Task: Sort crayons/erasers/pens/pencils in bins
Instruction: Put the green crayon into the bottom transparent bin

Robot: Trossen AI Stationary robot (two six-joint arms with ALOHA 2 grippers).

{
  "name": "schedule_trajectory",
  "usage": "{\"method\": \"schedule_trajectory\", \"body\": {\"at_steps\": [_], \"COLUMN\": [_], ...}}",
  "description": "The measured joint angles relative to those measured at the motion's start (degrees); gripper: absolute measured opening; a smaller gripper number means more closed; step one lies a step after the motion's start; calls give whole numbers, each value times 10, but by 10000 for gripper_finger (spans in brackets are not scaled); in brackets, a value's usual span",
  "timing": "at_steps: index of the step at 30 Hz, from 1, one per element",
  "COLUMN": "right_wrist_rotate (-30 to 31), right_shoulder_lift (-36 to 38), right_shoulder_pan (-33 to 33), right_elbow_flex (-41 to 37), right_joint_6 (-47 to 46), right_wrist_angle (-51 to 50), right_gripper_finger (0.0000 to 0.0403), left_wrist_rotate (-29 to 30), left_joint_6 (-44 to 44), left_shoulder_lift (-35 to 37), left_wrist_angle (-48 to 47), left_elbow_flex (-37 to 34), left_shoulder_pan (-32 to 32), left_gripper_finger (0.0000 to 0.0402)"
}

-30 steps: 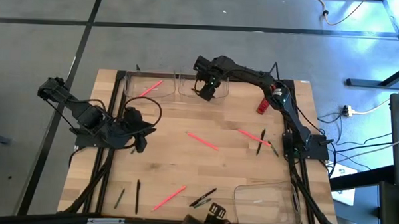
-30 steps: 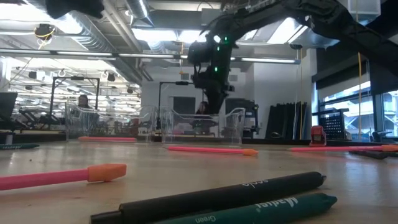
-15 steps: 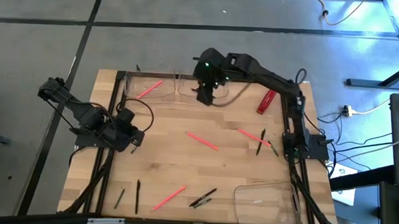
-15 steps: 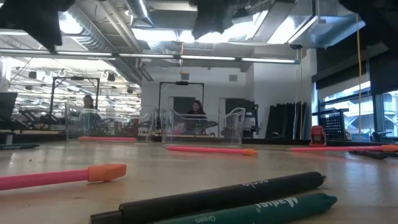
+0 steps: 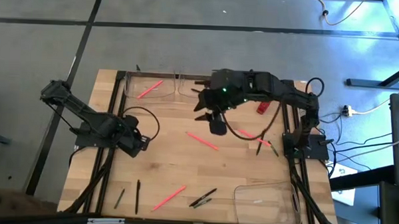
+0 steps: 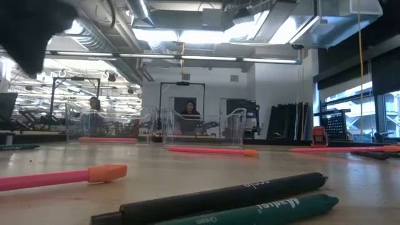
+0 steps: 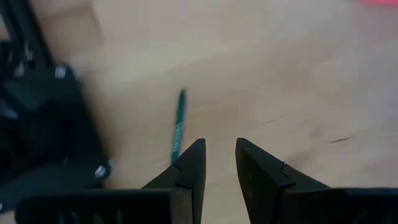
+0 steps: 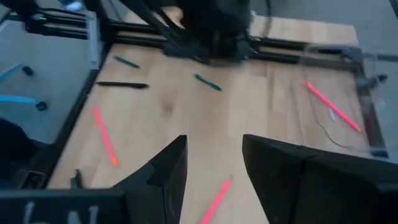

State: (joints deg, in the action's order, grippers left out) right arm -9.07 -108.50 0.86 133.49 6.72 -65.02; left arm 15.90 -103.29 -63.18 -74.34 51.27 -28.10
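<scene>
Right tool point(image 5: 216, 123) hangs partly open and empty above the table point(image 5: 184, 165).

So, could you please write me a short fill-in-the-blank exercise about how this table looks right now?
1. The far-left bin holds one ____ stick.
2. The right gripper hangs open above the table's ____.
3. The near-right bin contains ____ sticks.
4. The left gripper, near the table's left edge, holds ____.

Missing words: pink; middle; no; nothing
</scene>
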Motion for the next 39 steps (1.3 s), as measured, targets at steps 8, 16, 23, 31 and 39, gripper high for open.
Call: {"method": "schedule_trajectory", "body": {"at_steps": [8, 16, 23, 31, 39], "right_wrist_rotate": [2, 4, 4, 4, 4], "right_shoulder_lift": [10, 10, 10, 9, 9], "right_shoulder_pan": [-31, -30, -30, -30, -30], "right_elbow_flex": [0, 0, 0, 0, 0], "right_joint_6": [12, -4, -3, -2, 0], "right_wrist_angle": [14, 14, 14, 14, 13], "right_gripper_finger": [157, 157, 157, 157, 157], "left_wrist_rotate": [-81, -81, -81, -78, -75], "left_joint_6": [57, 79, 79, 94, 95], "left_shoulder_lift": [9, 8, 8, 8, 8], "left_wrist_angle": [158, 179, 192, 217, 268], "left_elbow_flex": [-118, -183, -204, -225, -261], "left_shoulder_pan": [41, 65, 69, 69, 69], "left_gripper_finger": [80, 80, 80, 80, 80]}}
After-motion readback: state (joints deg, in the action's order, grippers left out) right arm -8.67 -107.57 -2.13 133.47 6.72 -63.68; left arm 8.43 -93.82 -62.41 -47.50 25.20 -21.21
